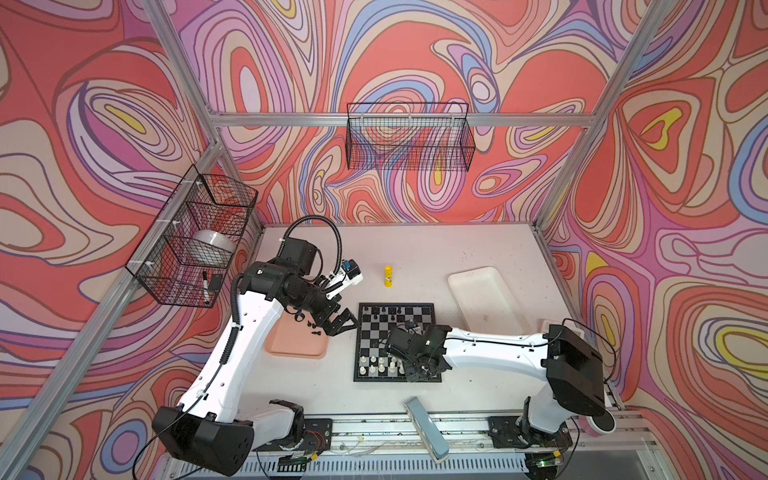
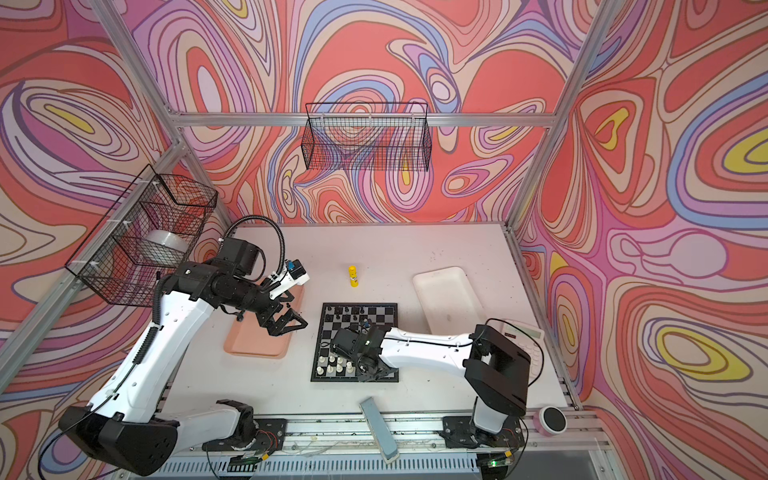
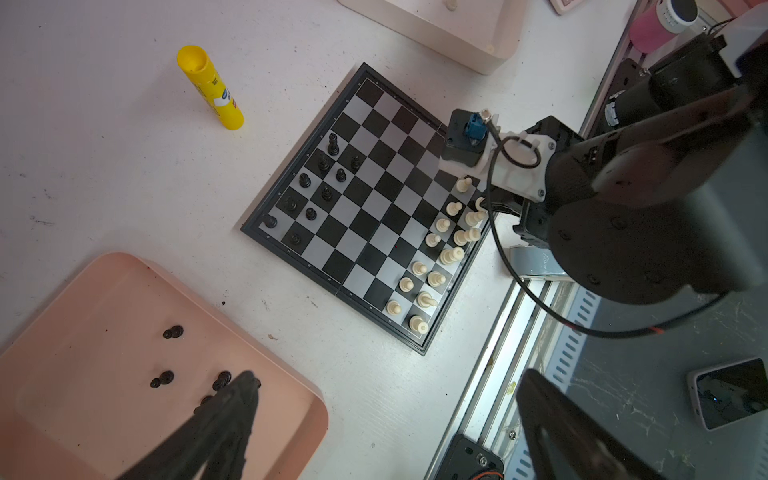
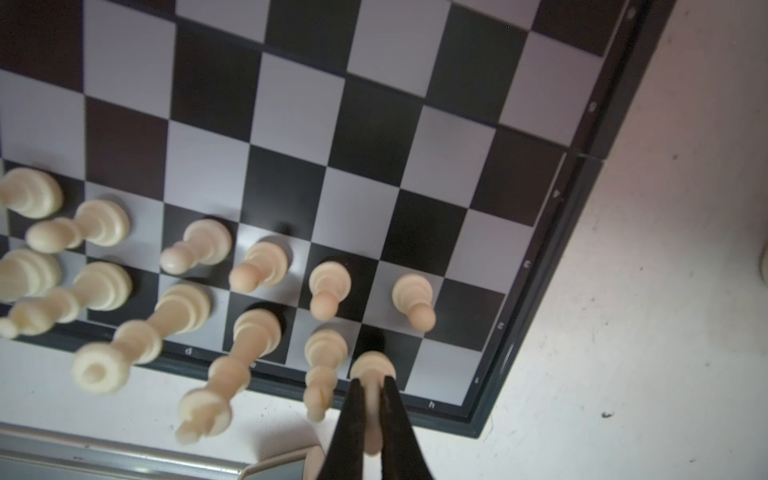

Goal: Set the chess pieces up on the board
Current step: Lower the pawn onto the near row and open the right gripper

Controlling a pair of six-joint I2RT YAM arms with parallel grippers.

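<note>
My right gripper [image 4: 372, 384], arm stretched low, pinches a white piece [image 4: 371, 365] near the board's [image 1: 376, 332] five o'clock corner; my left gripper [image 1: 343, 324] gapes at its nine o'clock.

**Right gripper** [image 4: 372, 384]: in the right wrist view its fingers [image 4: 353, 419] are cut off by the frame edge. They clamp a white piece [image 4: 372, 365] and mask the sides of its upper part. The white pieces [image 4: 25, 195] farthest from this gripper run past the frame.

In both top views the wrist housing [image 1: 409, 345] hides the fingertips and the squares beneath.

**Left gripper** [image 3: 388, 376]: its fingers [image 3: 232, 415] are blurred and cut off. A black piece [image 3: 205, 401] beside one finger is half covered, and its kind is unreadable.
</note>
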